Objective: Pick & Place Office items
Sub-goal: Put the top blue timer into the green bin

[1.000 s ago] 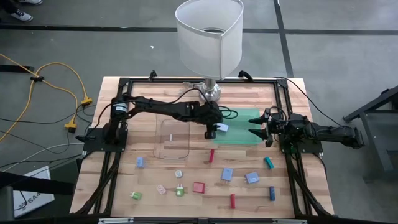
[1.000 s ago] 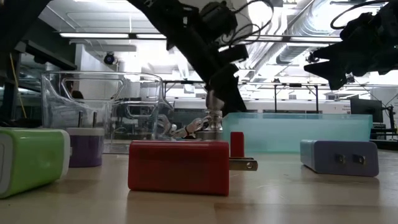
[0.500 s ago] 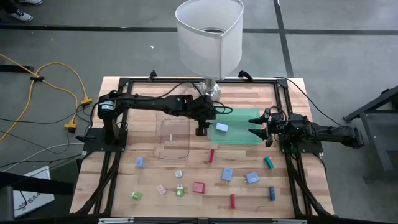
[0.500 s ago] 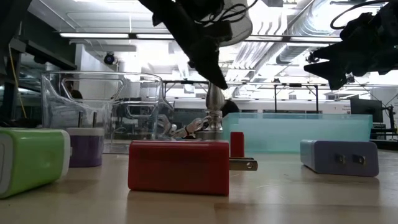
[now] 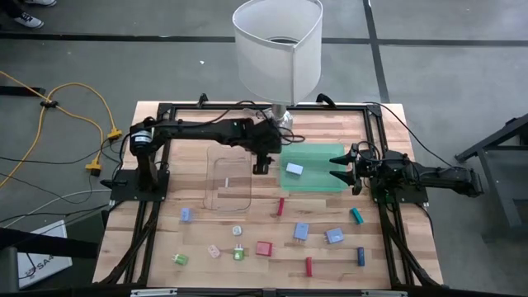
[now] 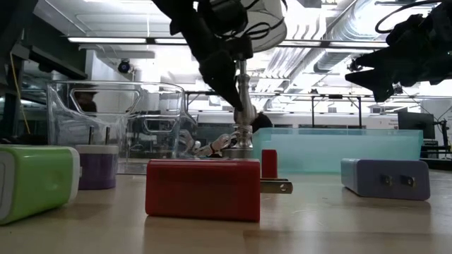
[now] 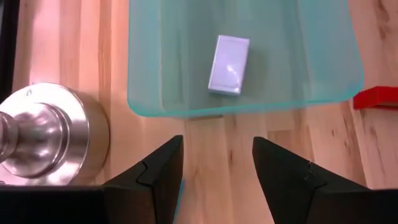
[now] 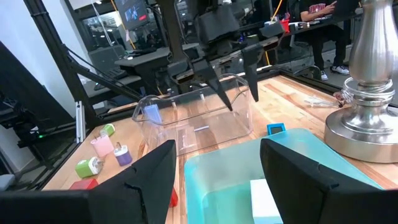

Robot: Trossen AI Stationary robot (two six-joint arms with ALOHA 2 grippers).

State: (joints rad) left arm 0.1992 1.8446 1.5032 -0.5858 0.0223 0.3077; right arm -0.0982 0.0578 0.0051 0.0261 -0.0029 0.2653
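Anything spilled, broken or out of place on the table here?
Nothing looks damaged or spilled. A table lamp stands at the table's far edge, odd among the small office items. One pale block lies in the green tray; the rest lie loose on the wood.

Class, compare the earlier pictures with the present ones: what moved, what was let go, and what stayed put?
The left gripper let go of nothing; the pale blue block already lay in the green tray. Open and empty, it drew back from the tray toward the lamp base and the clear tray. The right gripper stayed open at the green tray's right edge. The pieces on the table did not move.
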